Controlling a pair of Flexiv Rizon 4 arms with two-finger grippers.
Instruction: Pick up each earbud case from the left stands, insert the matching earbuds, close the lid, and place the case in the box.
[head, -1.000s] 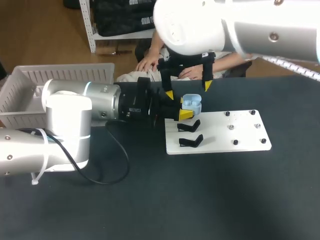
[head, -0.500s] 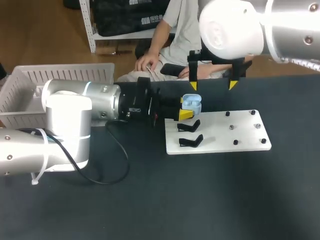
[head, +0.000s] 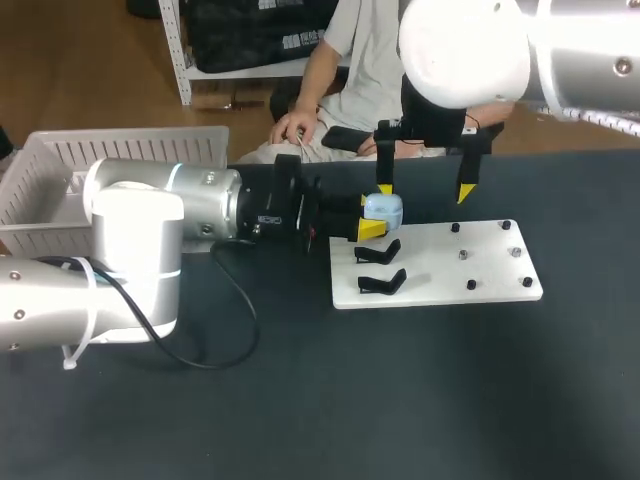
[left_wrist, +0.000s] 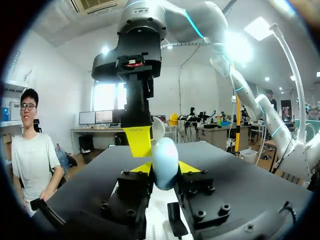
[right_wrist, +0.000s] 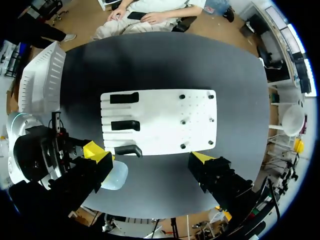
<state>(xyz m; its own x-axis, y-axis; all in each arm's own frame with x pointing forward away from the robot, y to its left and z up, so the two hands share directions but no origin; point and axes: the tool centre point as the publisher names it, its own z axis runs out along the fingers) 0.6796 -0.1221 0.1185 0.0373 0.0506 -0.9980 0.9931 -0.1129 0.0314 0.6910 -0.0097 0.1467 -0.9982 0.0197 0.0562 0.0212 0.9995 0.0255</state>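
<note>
Over the dark table (head: 420, 400), left gripper (left_wrist: 165, 169) clamps the earbud case (head: 384, 210); right gripper (head: 425, 190) hangs wide open.

Black table (head: 400, 400) with white stand board (head: 440, 265)

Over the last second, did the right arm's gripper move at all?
Yes. The right gripper shifted toward the view's right, along the far edge of the white board.

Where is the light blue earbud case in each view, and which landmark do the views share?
Head view: earbud case in the left gripper, at the white board's far left corner.
Left wrist view: earbud case between its fingers.
Right wrist view: earbud case beside the right gripper's finger.
Landmark: white board.
</note>
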